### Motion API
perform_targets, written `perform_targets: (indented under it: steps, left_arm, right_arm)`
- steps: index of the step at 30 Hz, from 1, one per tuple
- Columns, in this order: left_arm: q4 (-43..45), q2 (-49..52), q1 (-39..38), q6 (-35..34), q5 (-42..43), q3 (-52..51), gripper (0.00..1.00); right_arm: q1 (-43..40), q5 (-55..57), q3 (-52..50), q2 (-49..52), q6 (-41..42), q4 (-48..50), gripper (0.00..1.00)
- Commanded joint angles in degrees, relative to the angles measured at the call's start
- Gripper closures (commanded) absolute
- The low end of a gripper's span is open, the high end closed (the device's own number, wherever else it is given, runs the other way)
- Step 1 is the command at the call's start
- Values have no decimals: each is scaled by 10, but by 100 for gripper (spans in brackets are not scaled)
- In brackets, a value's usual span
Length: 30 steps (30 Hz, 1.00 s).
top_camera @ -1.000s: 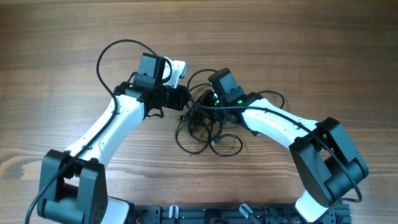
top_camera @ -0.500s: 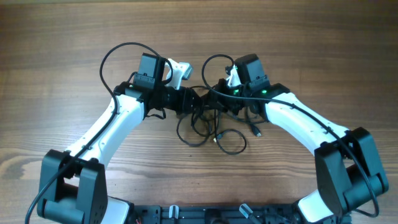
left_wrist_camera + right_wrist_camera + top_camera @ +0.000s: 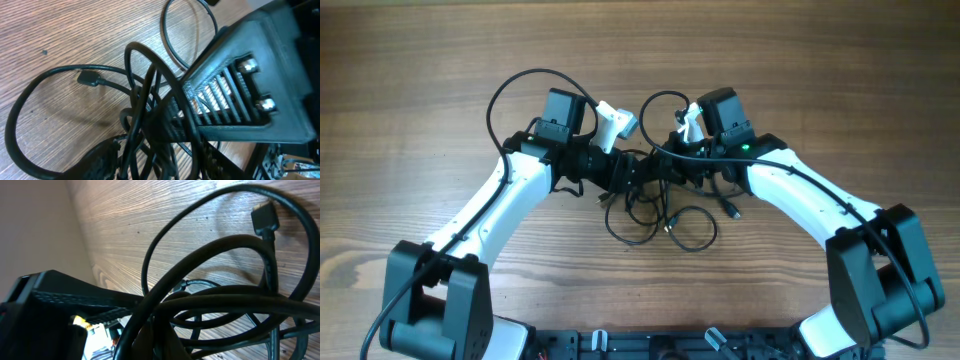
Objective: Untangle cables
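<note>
Overhead: the cables (image 3: 660, 205) lie bunched in a knot near the middle of the table (image 3: 420, 80). Loose loops spill from the knot toward the robot's base, and one loop arcs up on its far side. The left gripper (image 3: 625, 172) reaches into the knot from the left and the right gripper (image 3: 682, 165) from the right, each touching it. From this height neither pair of jaws can be made out.

Left wrist: only here does a ribbed finger pad (image 3: 225, 95) with two screws show, just right of the knot. A second dark finger (image 3: 105, 157) sits below and left of the knot. Several strands run through the gap between them, but the left jaws are not yet pinched on the cables. A small plug (image 3: 89, 78) lies on the wood left of the knot, on a wide loop.

Right wrist: strands cross very close to the lens. A flat plug (image 3: 265, 217) stands above the knot. One dark finger (image 3: 65, 297) lies left of it; the other is hidden, so I cannot tell whether the right jaws grip.
</note>
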Motion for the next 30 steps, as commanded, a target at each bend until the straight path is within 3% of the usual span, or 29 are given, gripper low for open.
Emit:
perform_targets:
  steps: [1,11,15,20,23,26,27,30]
  left_arm:
    - [3,-5,1,9,-37,-2,52]
    - [14,16,2,-24,-81,-2,90]
    - [26,29,2,-63,-120,-2,96]
    - [27,30,4,-62,-93,-2,96]
    - [27,30,5,-63,-88,-2,75]
    - [27,30,5,-63,-87,-1,42]
    - [28,30,5,-63,-84,0,38]
    - [27,27,5,-63,-66,2,38]
  right_arm:
    - [2,-74,0,-12,-12,17,96]
    - [-3,-139,0,-12,-64,37,96]
    - [-10,-141,0,-12,-104,12,96]
    - [-11,-104,0,-12,-116,-9,96]
    - [-17,-71,0,-12,-115,-19,95]
    - [-17,-40,0,-12,-116,-31,95]
    - [-17,-39,0,-12,-116,-31,95]
    - [-16,-19,0,-12,-116,-32,95]
